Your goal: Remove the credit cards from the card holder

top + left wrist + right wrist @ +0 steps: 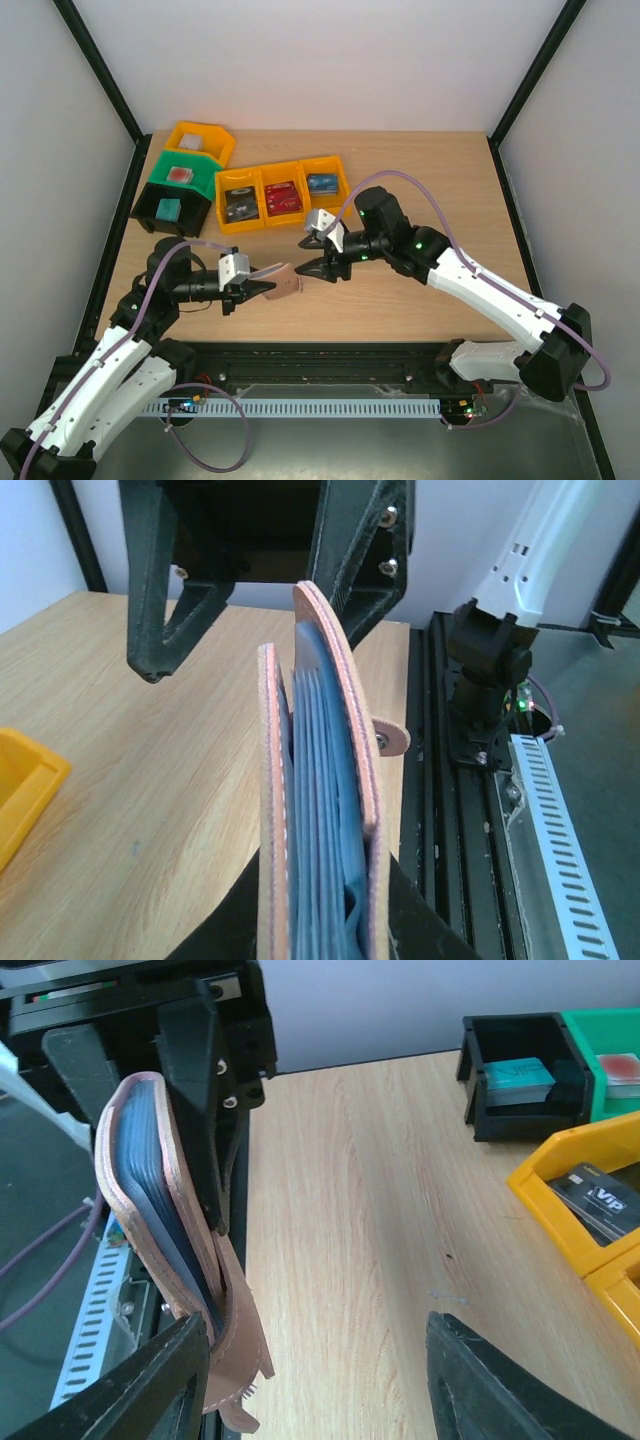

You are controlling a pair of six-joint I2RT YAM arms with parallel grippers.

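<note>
left gripper [262,286]: over the near left part of the table [420,190], it is clamping the holder [284,280] by its near end, with both fingers pressing on the tan covers.
holder: it is hanging clear of the table near the middle of the near edge. It is edge-on and slightly spread, and its free end is pointing at the right gripper [308,256].
right gripper: its jaws are standing wide apart, one on each side of the holder's free end. One finger is sitting just beside or against a cover and the other is well apart from it, so it is gripping nothing.
left wrist view alone: it is showing the blue lining [320,780] in thin layers between the covers, and a round snap tab [392,737] sticking out from one cover. I cannot tell whether those layers are cards or pockets, so I am not counting them.
right wrist view alone: it is showing the holder's flap curling down beside the finger, and the print "VIP" on a dark card in an orange bin.
top view alone: it is showing both arms meeting at the holder, with every bin in sight.
bins [284,216]: six are sitting toward the far left corner: four orange, one green and one black. Three of the orange ones are forming a row.
cards [283,196]: more than five are lying in the bins. They are dark, red and blue in the row, teal in the black bin and reddish in the green one.
holders: one.
grippers: two.
</note>
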